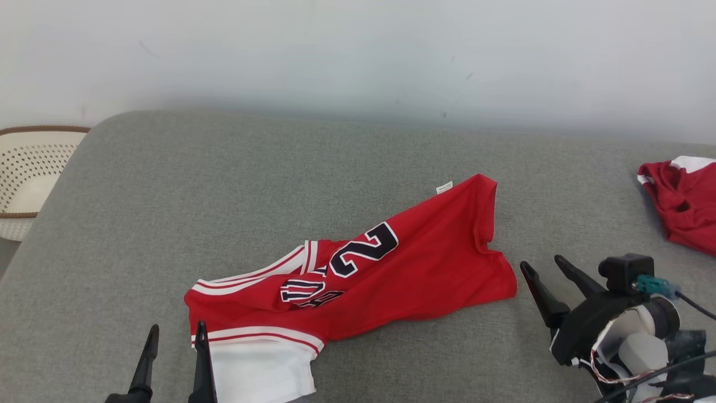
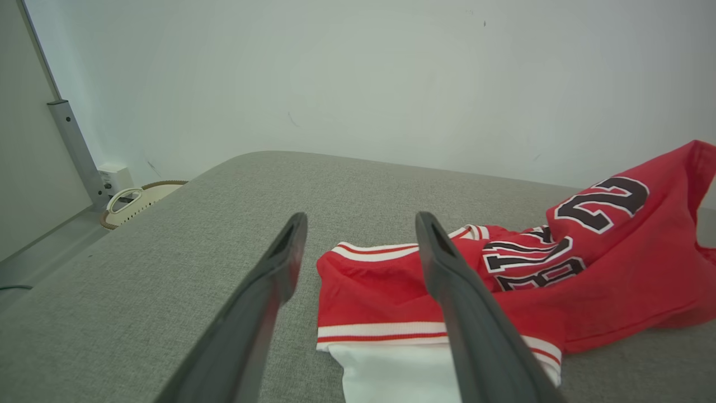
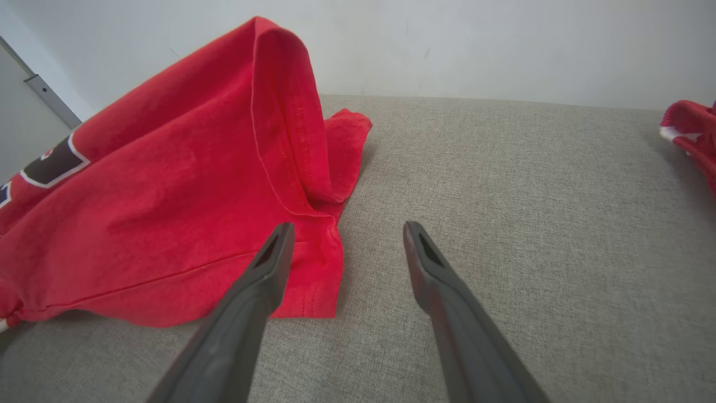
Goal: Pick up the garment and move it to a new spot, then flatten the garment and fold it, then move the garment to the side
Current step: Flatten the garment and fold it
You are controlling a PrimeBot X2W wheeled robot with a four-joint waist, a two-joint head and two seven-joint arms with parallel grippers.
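Left tool [image 1: 177, 326] spread beside garment [image 1: 419, 268], right tool [image 1: 541, 261] spread, tilted leftward

My left gripper [image 1: 176, 331] sits at the lower left of the head view, both dark fingers pointing straight up the frame, jaws spread wide. In the left wrist view, its fingers [image 2: 257, 302] rise from the bottom edge, well apart. My right gripper [image 1: 540, 264] is at the lower right of the head view, tilted so it points toward the upper left, jaws also wide. Its wrist [image 1: 637, 352] shows pale housing, loose wires and a black camera block [image 1: 625, 271]. In the right wrist view, both fingers are splayed.
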